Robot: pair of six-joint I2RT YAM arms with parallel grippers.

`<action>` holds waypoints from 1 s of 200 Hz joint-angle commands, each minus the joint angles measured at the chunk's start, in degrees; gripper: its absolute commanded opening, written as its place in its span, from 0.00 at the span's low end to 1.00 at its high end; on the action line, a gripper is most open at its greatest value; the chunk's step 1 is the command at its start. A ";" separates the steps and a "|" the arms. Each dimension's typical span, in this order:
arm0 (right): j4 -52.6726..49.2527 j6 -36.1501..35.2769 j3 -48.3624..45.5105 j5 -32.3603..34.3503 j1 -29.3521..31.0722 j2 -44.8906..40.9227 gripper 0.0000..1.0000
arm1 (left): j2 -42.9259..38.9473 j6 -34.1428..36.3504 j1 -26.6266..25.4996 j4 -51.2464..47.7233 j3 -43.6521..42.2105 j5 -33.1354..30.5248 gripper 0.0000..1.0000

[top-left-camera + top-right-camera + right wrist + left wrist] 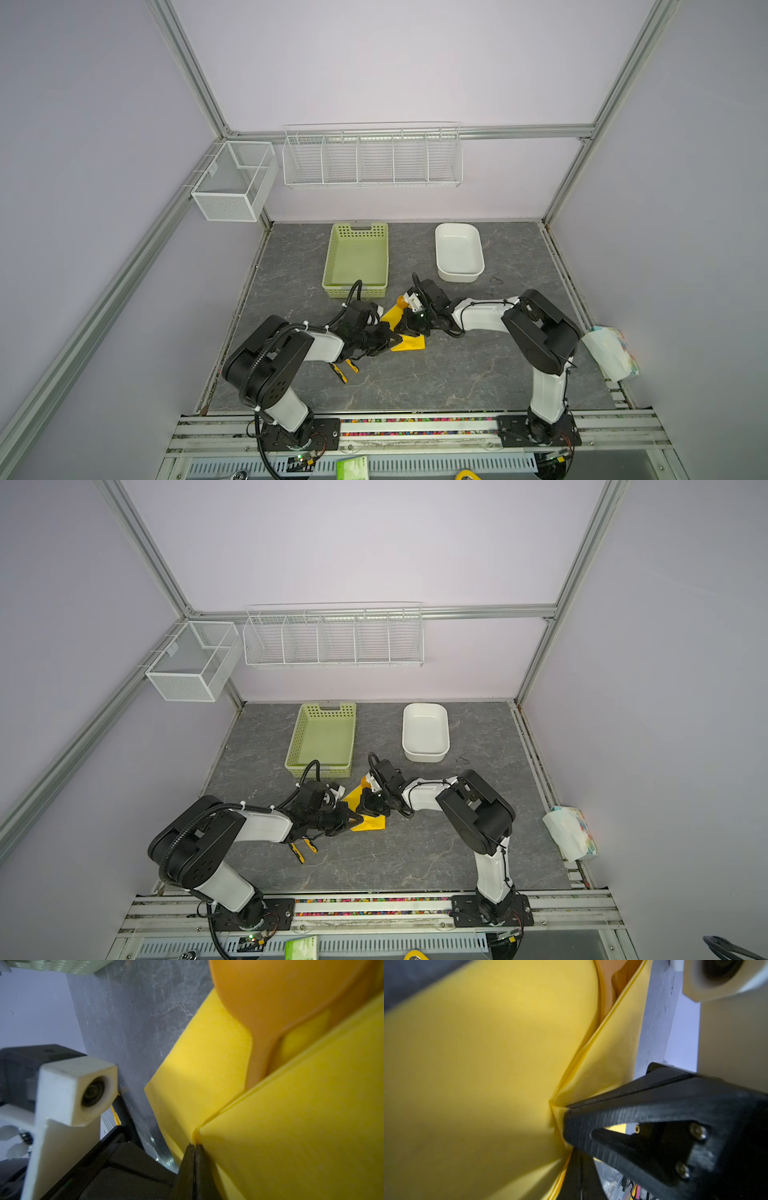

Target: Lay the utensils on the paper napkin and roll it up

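- The right end effector [195, 1147] is pinched tight on a folded edge of the yellow napkin [301, 1126].
- The left end effector [568, 1109] is clamped on another fold of it.
- The orange spoon [280, 991] lies in the napkin, with its bowl sticking out.
- The napkin sits on the table [135, 1012], near the green basket [356, 257].

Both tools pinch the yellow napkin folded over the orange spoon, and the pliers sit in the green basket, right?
No: the pliers lie on the table, outside the green basket, as both top views show. The left tool and right tool do pinch the napkin over the spoon.
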 commanded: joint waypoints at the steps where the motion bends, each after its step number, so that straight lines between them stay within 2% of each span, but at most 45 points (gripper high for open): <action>1: 0.35 1.12 -0.23 -0.04 0.42 -0.61 0.07 | 0.48 -2.55 -0.24 5.97 -0.57 0.61 0.00; 71: -0.39 1.03 0.87 -0.39 0.55 -0.32 0.09 | 1.94 -2.47 -0.31 3.83 0.03 -0.84 0.00; 97: -1.25 0.93 1.35 0.01 0.57 -1.15 0.17 | 2.24 -2.17 -0.27 2.00 -0.19 -1.59 0.00; 127: -3.55 0.17 2.48 0.75 0.42 -3.05 0.33 | 2.40 -1.79 -0.32 0.71 -0.55 -1.98 0.00; 156: -6.13 -0.77 2.05 2.01 -0.18 -6.68 0.39 | 2.34 -1.54 -0.24 0.33 -0.67 -2.04 0.00; 178: -7.47 -1.38 -0.42 2.78 -1.11 -10.45 0.38 | 2.55 -1.45 -0.24 0.27 -0.46 -1.96 0.00; 200: -9.46 -2.45 -3.28 2.60 -1.72 -13.53 0.21 | 2.88 -1.45 -0.28 0.60 -0.24 -1.68 0.00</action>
